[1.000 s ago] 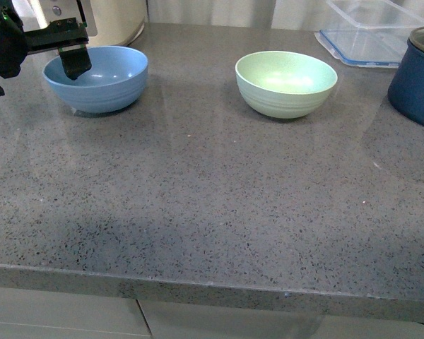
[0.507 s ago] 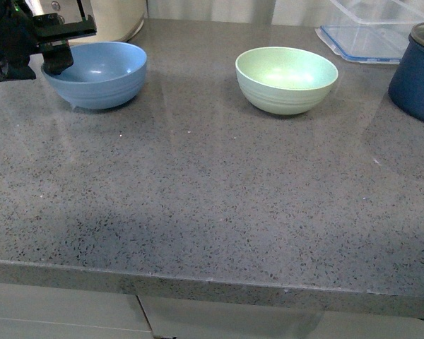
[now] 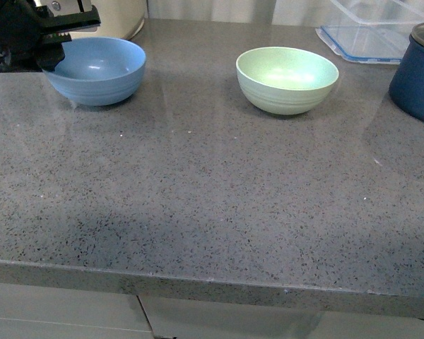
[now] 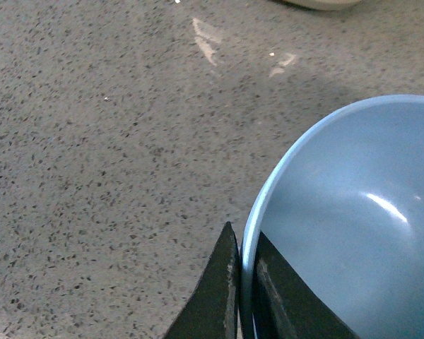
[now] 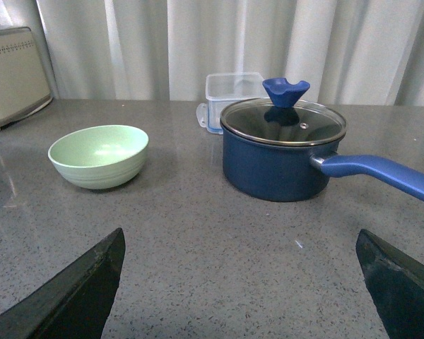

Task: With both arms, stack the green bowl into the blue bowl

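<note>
The left tool (image 4: 244, 248) pinches the blue bowl (image 3: 99, 69) by its rim, one finger inside and one outside, on the bowl's 9 o'clock side in the front view. The bowl is toward 10 o'clock on the grey speckled table (image 3: 212, 198). The green bowl (image 3: 287, 79) stands upright at its 3 o'clock, well apart. A navy pot (image 3: 417, 78) stands further toward 3 o'clock. The right tool (image 5: 240, 236) is spread wide above the table, gripping nothing.
</note>
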